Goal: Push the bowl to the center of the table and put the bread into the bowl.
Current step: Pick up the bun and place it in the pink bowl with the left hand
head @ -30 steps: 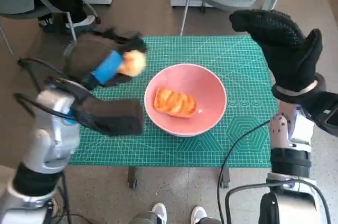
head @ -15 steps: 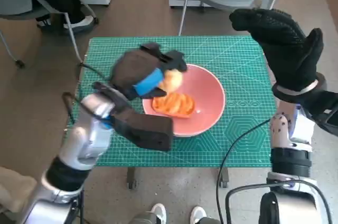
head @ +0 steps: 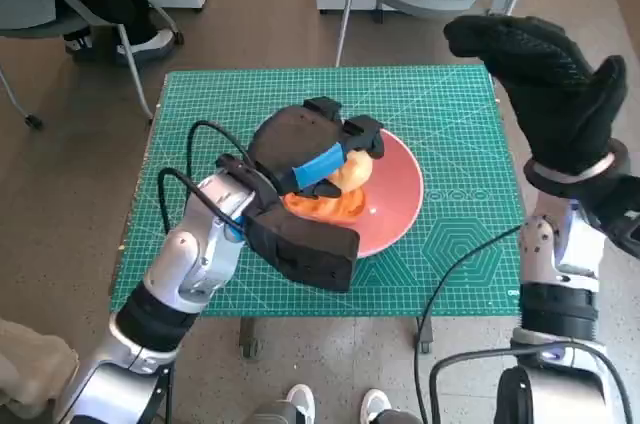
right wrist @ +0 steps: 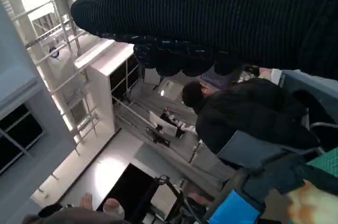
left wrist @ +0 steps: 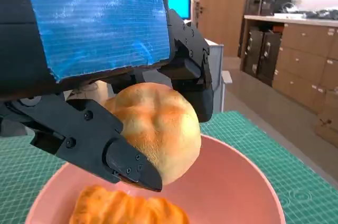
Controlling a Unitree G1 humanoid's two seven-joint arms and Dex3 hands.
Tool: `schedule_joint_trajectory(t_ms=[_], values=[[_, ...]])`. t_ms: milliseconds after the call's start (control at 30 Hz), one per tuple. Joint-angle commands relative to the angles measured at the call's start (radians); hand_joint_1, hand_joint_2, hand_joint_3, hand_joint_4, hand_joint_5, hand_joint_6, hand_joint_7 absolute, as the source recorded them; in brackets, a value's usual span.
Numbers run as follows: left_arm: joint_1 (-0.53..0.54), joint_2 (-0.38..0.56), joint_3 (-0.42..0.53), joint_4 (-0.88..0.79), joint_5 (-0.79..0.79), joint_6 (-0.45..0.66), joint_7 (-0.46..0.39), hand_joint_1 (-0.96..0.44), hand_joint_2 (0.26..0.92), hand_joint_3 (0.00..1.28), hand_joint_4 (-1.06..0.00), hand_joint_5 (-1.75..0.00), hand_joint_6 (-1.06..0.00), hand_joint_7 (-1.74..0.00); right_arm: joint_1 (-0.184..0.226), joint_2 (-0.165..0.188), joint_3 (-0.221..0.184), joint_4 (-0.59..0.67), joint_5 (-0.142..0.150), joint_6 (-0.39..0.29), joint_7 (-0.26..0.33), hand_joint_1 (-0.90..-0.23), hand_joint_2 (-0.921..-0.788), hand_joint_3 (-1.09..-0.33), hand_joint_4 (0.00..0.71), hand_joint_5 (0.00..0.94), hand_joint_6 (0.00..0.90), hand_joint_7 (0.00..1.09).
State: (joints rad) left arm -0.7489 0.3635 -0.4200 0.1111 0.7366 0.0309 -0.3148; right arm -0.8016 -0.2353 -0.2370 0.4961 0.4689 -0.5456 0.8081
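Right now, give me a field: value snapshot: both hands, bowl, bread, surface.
left hand: holds a round bread roll over the bowl, not yet released
right hand: raised at the table's right edge, holds nothing, fingers spread
bowl: pink, near the middle of the green cutting mat
bowl contents: one orange pastry already lying inside
roll contact: above the pastry; touching or not, cannot tell
surroundings: person in dark clothes in the right wrist view
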Motion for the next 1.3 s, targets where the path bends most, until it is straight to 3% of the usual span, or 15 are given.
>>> schedule_joint_trajectory(t_ms=[33, 167, 367, 433, 467, 500, 567, 633, 800, 933, 1300], values=[[-0.023, -0.024, -0.004, 0.057, -0.02, -0.015, -0.006, 0.0, 0.914, 0.05, -0.77, -1.17, -0.63, -1.07, 0.034, -0.01, -0.002, -0.019, -0.005, 0.018, -0.016, -0.7, -0.921, -0.824, 0.346, 0.002, 0.425, 0.01], [-0.025, -0.03, -0.003, 0.08, -0.023, -0.017, -0.009, 0.0, 0.917, 0.05, -0.77, -1.13, -0.61, -1.12, 0.038, -0.011, -0.001, -0.025, -0.008, 0.021, -0.025, -0.705, -0.921, -0.823, 0.35, 0.004, 0.425, 0.01], [-0.025, -0.035, 0.001, 0.085, -0.041, 0.008, -0.057, 0.0, 0.92, 0.05, -0.74, -1.22, -0.64, -1.04, 0.042, -0.011, 0.002, -0.033, -0.015, 0.02, -0.038, -0.707, -0.921, -0.822, 0.353, 0.004, 0.425, 0.01], [-0.022, -0.029, -0.007, 0.071, -0.035, 0.034, -0.092, 0.0, 0.92, 0.16, -0.61, -1.33, -0.52, -1.19, 0.043, -0.01, 0.004, -0.035, -0.018, 0.019, -0.044, -0.708, -0.921, -0.822, 0.353, 0.004, 0.425, 0.01], [-0.02, -0.026, -0.011, 0.066, -0.03, 0.04, -0.103, -0.08, 0.909, 0.14, -0.48, -0.99, -0.45, -0.97, 0.044, -0.009, 0.005, -0.036, -0.02, 0.018, -0.046, -0.708, -0.921, -0.822, 0.353, 0.004, 0.425, 0.01], [-0.015, -0.021, -0.014, 0.056, -0.022, 0.041, -0.109, -0.11, 0.912, 0.12, -0.46, -0.82, -0.44, -0.85, 0.044, -0.009, 0.005, -0.036, -0.02, 0.018, -0.048, -0.709, -0.921, -0.822, 0.353, 0.004, 0.425, 0.01], [-0.006, -0.01, -0.018, 0.032, -0.009, 0.043, -0.118, -0.27, 0.917, 0.08, -0.37, -0.34, -0.4, -0.46, 0.045, -0.009, 0.006, -0.035, -0.021, 0.017, -0.051, -0.712, -0.921, -0.822, 0.353, 0.003, 0.425, 0.01], [-0.002, -0.006, -0.019, 0.022, -0.005, 0.046, -0.122, -0.36, 0.919, 0.07, -0.31, -0.18, -0.37, -0.3, 0.045, -0.009, 0.007, -0.036, -0.021, 0.017, -0.052, -0.714, -0.921, -0.822, 0.353, 0.003, 0.425, 0.01], [0.002, -0.003, -0.018, 0.013, 0.002, 0.044, -0.125, -0.43, 0.921, 0.06, -0.26, -0.03, -0.34, -0.16, 0.045, -0.01, 0.009, -0.035, -0.021, 0.017, -0.055, -0.715, -0.921, -0.821, 0.353, 0.003, 0.425, 0.01], [0.019, 0.018, -0.007, 0.015, 0.01, -0.02, -0.053, -0.52, 0.921, 0.07, -0.18, -0.01, -0.26, -0.08, 0.041, -0.004, 0.015, -0.032, -0.023, 0.014, -0.059, -0.716, -0.921, -0.821, 0.353, 0.003, 0.426, 0.01], [0.044, 0.026, 0.028, -0.002, -0.02, -0.061, -0.01, -0.52, 0.921, 0.06, -0.14, 0.0, -0.21, -0.04, 0.038, -0.001, 0.017, -0.026, -0.017, 0.012, -0.054, -0.725, -0.921, -0.819, 0.356, 0.003, 0.425, 0.01]])
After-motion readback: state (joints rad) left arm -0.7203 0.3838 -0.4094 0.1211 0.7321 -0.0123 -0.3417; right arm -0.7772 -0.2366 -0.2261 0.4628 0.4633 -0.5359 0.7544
